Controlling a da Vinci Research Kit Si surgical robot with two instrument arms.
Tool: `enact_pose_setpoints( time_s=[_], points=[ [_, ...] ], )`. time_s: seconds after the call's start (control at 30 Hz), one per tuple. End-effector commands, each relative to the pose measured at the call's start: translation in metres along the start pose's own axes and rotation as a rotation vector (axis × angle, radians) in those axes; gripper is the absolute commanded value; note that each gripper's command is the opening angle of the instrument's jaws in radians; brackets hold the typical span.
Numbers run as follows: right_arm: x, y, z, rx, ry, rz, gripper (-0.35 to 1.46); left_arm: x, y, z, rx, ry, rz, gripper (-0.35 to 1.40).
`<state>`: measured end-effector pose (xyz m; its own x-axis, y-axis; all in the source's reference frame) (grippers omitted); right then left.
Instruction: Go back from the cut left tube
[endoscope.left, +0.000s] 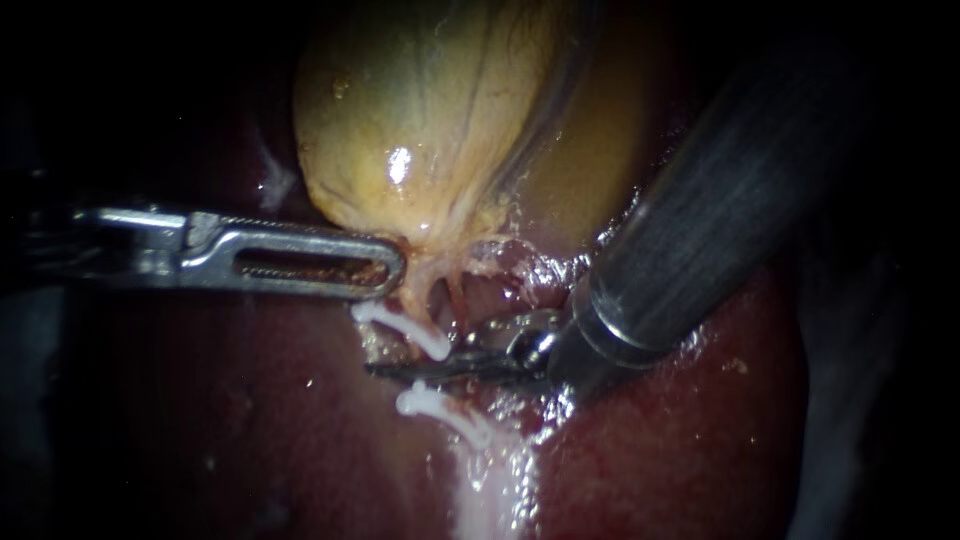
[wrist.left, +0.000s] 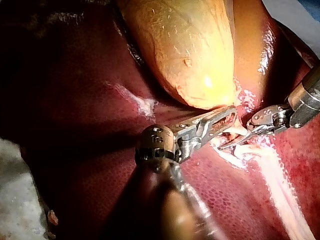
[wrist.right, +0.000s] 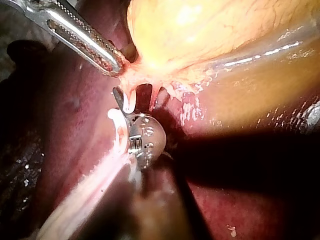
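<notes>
Pinching the gallbladder (endoscope.left: 420, 120) at its neck, left instrument (endoscope.left: 392, 270) sits at 9 o'clock; right instrument (endoscope.left: 400, 369) from 2 o'clock, blades seemingly a bit apart between two white clips (endoscope.left: 405, 326).

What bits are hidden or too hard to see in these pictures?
- Endoscope view: the gap between the two white plastic clips, covered by the dark-shafted right instrument.
- Right wrist view: that instrument's tip, behind its own round metal joint.
- Endoscope view: the bulging yellow gallbladder's top, cut off by the edge.
</notes>
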<state>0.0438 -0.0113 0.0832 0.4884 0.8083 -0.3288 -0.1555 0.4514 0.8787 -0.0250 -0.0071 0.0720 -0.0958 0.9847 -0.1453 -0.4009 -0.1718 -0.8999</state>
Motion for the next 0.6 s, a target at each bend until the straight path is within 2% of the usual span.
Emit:
enact_pose_setpoints(
  time_s=[0.03, 0.07, 0.13, 0.17, 0.23, 0.37, 0.6],
  points=[
    [0.0000, -0.0001, 0.0000, 0.002, 0.000, -0.004, -0.35, 0.0000, 0.0000, 0.0000, 0.000, 0.000, 0.000, -0.35],
    [0.0000, -0.0002, 0.0000, 0.002, 0.000, -0.004, -0.27, 0.0000, 0.0000, 0.0000, 0.000, 0.000, 0.000, -0.35],
    [0.0000, -0.0004, -0.0001, 0.004, 0.002, -0.004, 0.37, 0.0000, 0.0000, -0.0001, 0.000, 0.000, 0.000, -0.35],
    [-0.0001, -0.0006, -0.0001, -0.001, 0.015, -0.006, 0.63, 0.0000, 0.0000, -0.0001, 0.000, -0.001, 0.000, -0.35],
    [-0.0001, -0.0010, -0.0001, -0.025, 0.038, -0.002, 1.01, 0.0000, -0.0001, -0.0002, 0.000, -0.001, 0.000, -0.35],
    [0.0001, -0.0016, -0.0001, -0.041, 0.046, 0.005, 1.23, 0.0000, -0.0001, -0.0002, -0.001, -0.001, 0.001, -0.35],
    [0.0000, -0.0021, -0.0002, -0.035, 0.054, 0.004, 1.35, 0.0001, -0.0004, -0.0002, -0.002, -0.002, 0.001, -0.35]
  ],
)
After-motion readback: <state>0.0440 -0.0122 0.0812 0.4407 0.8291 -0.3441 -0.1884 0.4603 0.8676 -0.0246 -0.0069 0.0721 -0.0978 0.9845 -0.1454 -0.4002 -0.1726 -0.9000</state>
